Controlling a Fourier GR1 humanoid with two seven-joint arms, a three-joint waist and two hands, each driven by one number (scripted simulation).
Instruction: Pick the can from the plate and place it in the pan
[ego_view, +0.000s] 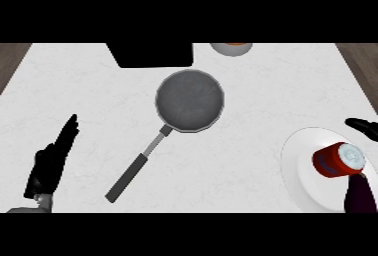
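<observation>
A red can (337, 160) with a pale lid lies tilted on the white plate (301, 170) at the right edge. My right hand (363, 127) comes in from the right; one dark finger reaches over the plate's far rim above the can. A dark purple eggplant shows just below the can at the lower right. The can sits between the hand and the eggplant, and the hand is not curled round it. The grey pan (190, 100) rests mid-counter, its handle (139, 166) running down-left. My left hand (50, 162) rests open at the lower left, fingers straight.
A black block (151, 54) stands at the counter's far edge behind the pan. A small bowl (231, 48) with something orange inside sits to its right. Bare white counter (244, 165) lies between the pan and the plate. Wooden floor shows at both upper corners.
</observation>
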